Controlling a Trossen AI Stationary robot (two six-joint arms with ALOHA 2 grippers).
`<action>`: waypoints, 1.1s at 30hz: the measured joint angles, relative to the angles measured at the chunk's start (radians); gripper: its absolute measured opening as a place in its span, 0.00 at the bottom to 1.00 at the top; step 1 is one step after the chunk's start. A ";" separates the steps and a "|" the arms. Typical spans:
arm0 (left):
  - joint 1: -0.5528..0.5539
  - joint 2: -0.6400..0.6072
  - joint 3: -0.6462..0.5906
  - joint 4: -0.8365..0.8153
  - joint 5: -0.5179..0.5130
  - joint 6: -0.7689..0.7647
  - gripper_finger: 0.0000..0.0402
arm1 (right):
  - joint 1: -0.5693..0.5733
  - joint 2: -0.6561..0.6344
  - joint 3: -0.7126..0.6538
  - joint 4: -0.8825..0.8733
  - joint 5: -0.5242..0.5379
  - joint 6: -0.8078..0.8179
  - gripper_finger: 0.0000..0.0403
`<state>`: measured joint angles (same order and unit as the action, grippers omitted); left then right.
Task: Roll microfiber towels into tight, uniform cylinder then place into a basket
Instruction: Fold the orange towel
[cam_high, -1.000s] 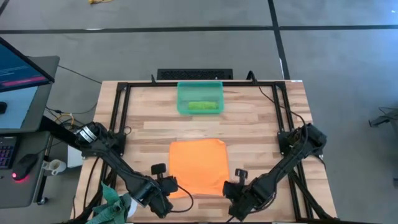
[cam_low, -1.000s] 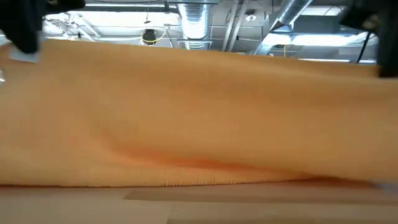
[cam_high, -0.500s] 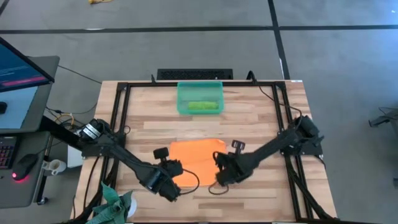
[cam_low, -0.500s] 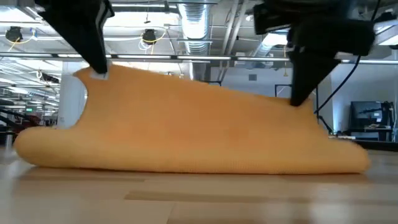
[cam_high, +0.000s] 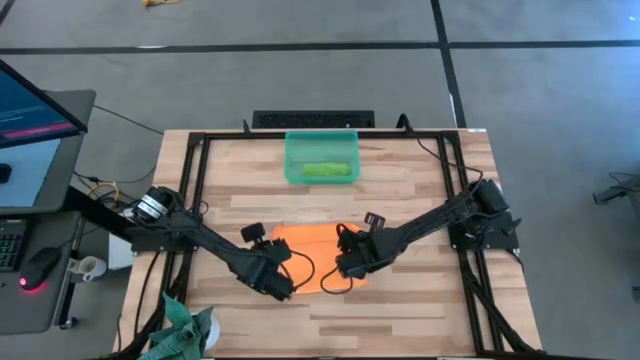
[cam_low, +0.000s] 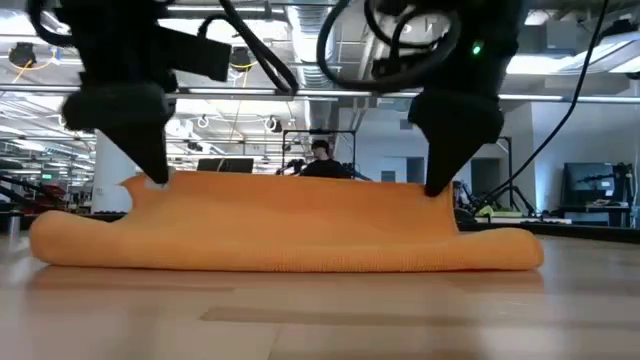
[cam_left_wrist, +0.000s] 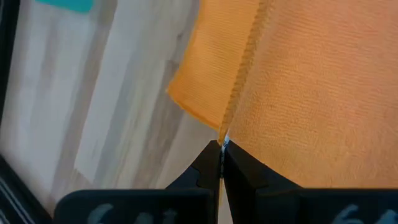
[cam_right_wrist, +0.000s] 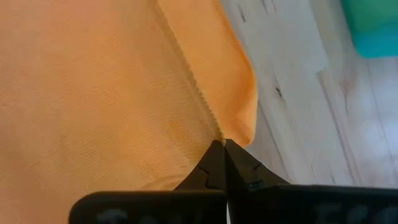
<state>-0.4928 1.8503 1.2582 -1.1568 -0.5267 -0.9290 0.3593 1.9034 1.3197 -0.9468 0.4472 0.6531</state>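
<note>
left claw (cam_high: 283, 283), right claw (cam_high: 345, 266): clamped on orange towel (cam_high: 318, 245) | edge carried farther toward basket (cam_high: 320, 141)

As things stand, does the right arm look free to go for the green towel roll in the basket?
Probably not yet. The right tool is shut on the orange towel, as is the left tool, mid-fold. The path to the basket and the green roll looks unobstructed, though.
</note>
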 joint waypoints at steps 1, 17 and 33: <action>0.008 0.000 0.000 0.001 -0.002 0.001 0.01 | -0.010 0.000 -0.009 0.006 -0.007 0.000 0.01; 0.057 0.000 0.000 0.064 0.022 0.072 0.01 | -0.048 0.000 -0.036 0.017 -0.031 -0.004 0.02; 0.057 0.000 0.000 0.067 -0.018 0.071 0.22 | -0.048 0.000 -0.036 0.064 -0.015 0.000 0.29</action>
<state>-0.4355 1.8503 1.2583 -1.0897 -0.5452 -0.8581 0.3111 1.9038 1.2835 -0.8829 0.4322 0.6531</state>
